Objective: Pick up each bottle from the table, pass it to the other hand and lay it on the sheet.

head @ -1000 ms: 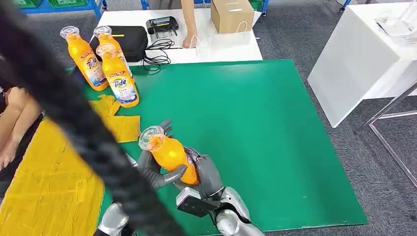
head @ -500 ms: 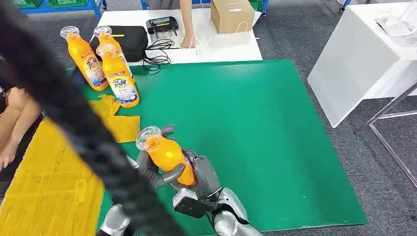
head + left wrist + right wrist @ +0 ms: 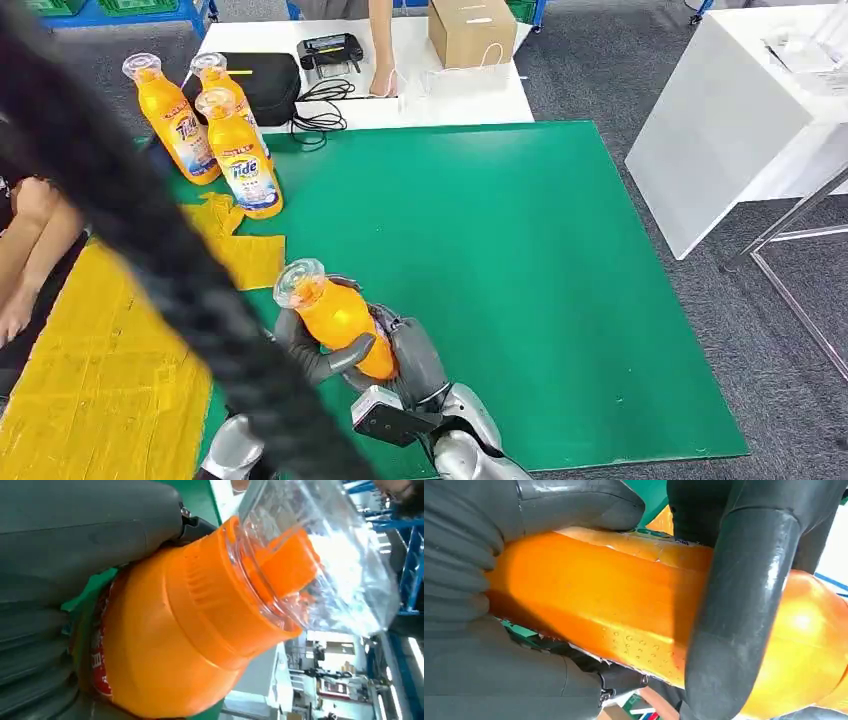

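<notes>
An orange Tide bottle point(image 3: 335, 315) with a clear cap is held tilted above the green mat point(image 3: 520, 280), cap pointing away to the left. My left hand point(image 3: 308, 352) wraps its fingers around the bottle's body from the left. My right hand point(image 3: 415, 355) grips its lower part from the right. The left wrist view shows the bottle's point(image 3: 170, 645) shoulder and cap against my left hand point(image 3: 75, 535). In the right wrist view the bottle point(image 3: 599, 605) lies in my right hand point(image 3: 469, 585). The yellow sheet point(image 3: 90, 370) lies left of the mat.
Three more Tide bottles point(image 3: 240, 155) stand at the mat's back left corner. A thick black cable point(image 3: 150, 235) crosses the left foreground. A person's arm point(image 3: 30, 235) rests by the sheet. Behind the mat are a black case point(image 3: 268, 85), a cardboard box point(image 3: 470, 30) and another person's hand point(image 3: 385, 82).
The bottle and both hands have drifted slightly left and toward me. Both hands still hold the bottle.
</notes>
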Robot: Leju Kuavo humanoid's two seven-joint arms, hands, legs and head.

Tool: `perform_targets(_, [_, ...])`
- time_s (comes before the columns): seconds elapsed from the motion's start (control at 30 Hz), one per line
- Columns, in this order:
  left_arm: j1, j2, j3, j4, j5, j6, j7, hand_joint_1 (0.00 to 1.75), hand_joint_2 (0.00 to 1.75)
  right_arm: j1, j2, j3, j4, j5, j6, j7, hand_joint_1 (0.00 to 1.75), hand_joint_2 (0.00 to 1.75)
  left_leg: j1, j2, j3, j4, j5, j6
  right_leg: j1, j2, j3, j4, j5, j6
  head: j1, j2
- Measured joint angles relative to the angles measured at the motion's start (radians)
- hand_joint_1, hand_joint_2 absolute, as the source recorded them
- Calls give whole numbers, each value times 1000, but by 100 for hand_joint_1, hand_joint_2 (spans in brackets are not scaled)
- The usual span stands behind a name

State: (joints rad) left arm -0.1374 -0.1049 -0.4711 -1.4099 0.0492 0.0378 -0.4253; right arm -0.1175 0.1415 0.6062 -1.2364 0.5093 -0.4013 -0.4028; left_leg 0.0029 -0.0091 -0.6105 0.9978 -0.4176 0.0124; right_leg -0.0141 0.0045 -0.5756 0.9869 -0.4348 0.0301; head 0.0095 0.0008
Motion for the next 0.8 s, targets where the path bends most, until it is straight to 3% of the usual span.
perform_targets(0.03, [0,0,1,-1,0,1,0,175,175,0,2,0,0,-1,0,0,0,175,0,0,0,0,0,0,0,0,0,0,0,0,0,0])
perform_targets(0.23, [17,11,11,-31,-52,50,-14,175,175,9,5,-1,-12,-15,-27,-19,0,175,0,0,0,0,0,0,0,0,0,0,0,0,0,0])
perform_targets(0.47, [34,86,103,-94,-475,278,39,175,175,93,-21,-55,-163,-43,-46,-33,0,175,1,0,0,0,0,0,0,0,-1,0,0,0,0,0])
perform_targets(0.8, [-25,174,184,58,-1155,447,253,175,175,154,-36,-157,-351,-190,98,-37,0,175,1,0,0,0,0,0,0,0,-1,0,0,0,0,0])
